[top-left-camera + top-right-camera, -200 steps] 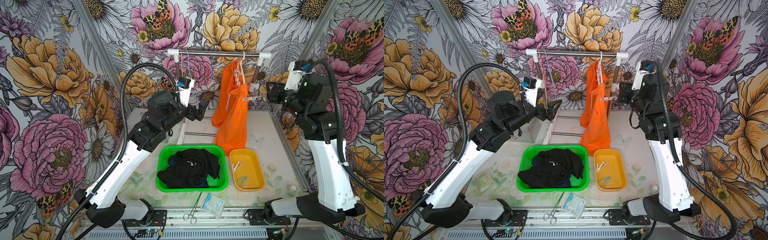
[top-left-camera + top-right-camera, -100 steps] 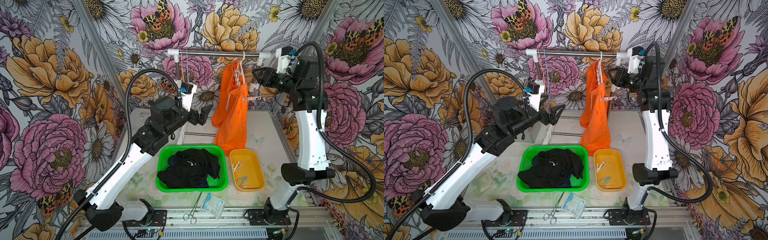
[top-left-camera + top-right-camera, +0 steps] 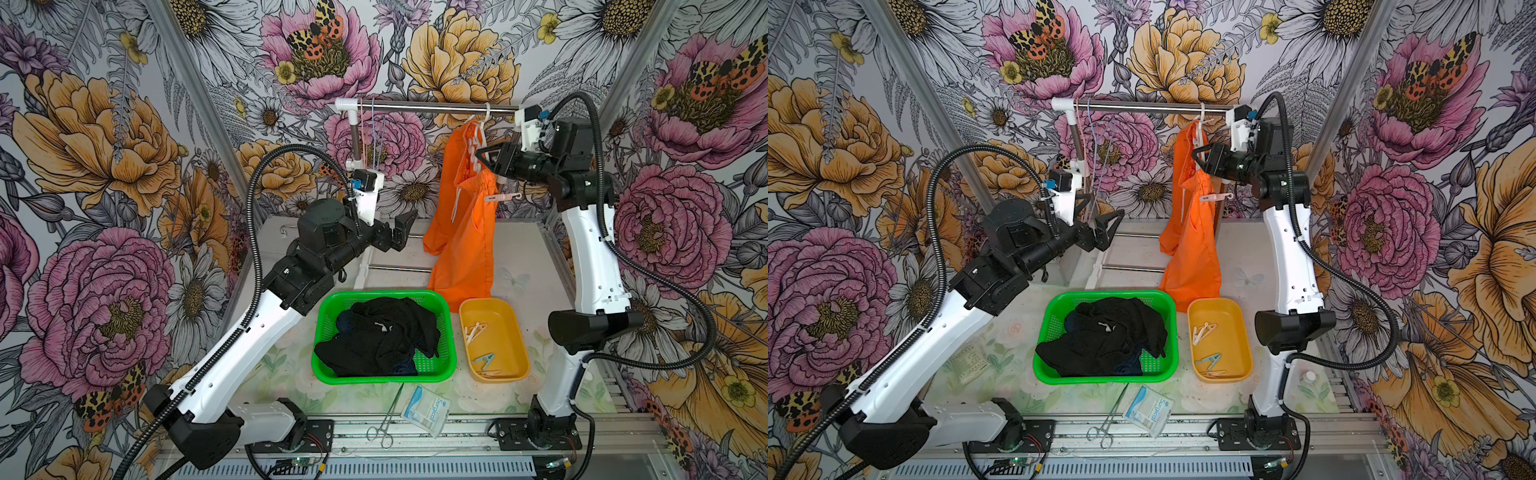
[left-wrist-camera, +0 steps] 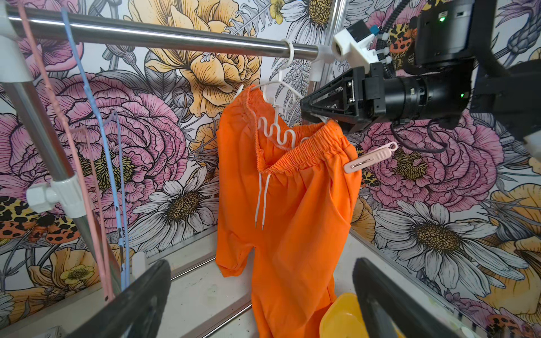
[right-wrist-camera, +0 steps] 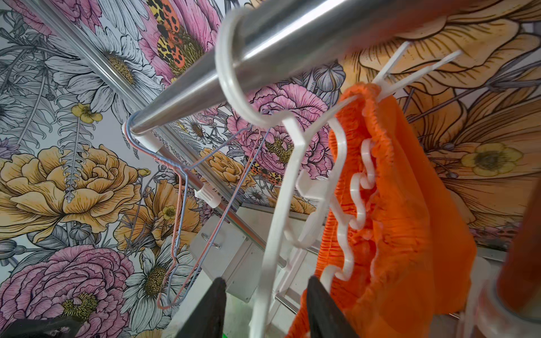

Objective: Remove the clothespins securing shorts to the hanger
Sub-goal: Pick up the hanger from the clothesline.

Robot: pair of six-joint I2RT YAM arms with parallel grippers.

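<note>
hanger (image 5: 281,204) between right gripper (image 5: 266,282) jaws, wrist-view only

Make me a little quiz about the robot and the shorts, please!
1. True or false: the orange shorts lie in the green basket.
2. Which colour is the clothespin clipped to the shorts' waistband? A teal, B pink, C black.
3. Fill the gap: the loose clothespins lie in the ____ tray.

Key
1. False: they hang on the white hanger.
2. B.
3. Yellow.
</note>
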